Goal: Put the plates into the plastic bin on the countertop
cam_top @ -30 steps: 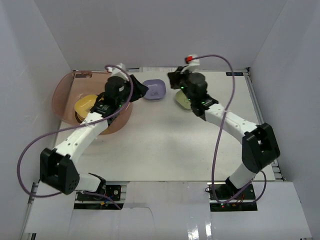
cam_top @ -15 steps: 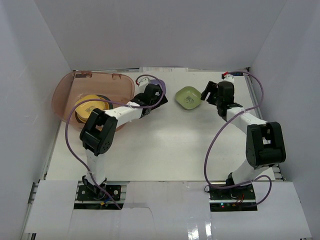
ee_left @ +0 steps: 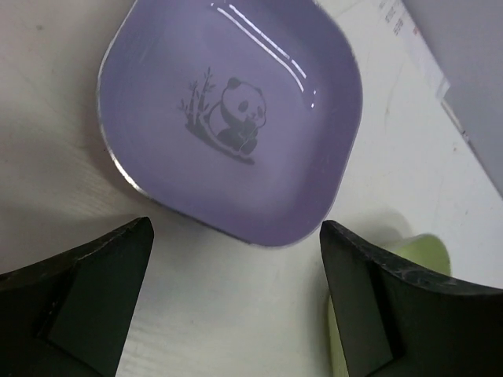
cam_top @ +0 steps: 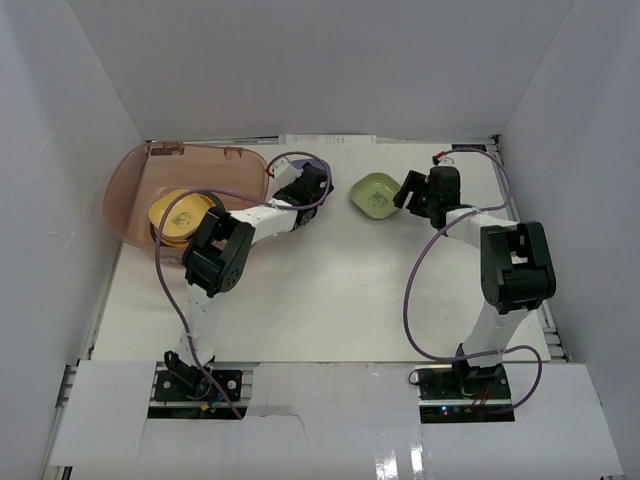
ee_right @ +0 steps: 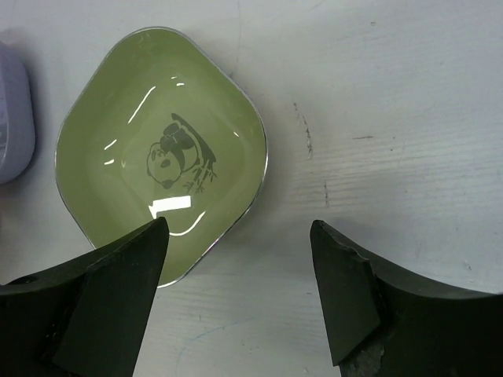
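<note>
A small purple plate with a panda print lies on the white countertop. My left gripper hovers open at its near edge, one finger on each side, holding nothing. From above, this gripper covers most of that plate. A small green plate with the same print lies nearby. My right gripper stands open over its right corner, empty. The pinkish plastic bin sits at the back left. A yellow plate on gold plates lies stacked inside it.
White walls close in the countertop on three sides. A slip of paper lies along the back wall beyond the purple plate. Purple cables loop off both arms over the table. The two small plates lie close together.
My left arm came down to the purple plate and opened. The right gripper drew back to the green plate's right side and opened.
</note>
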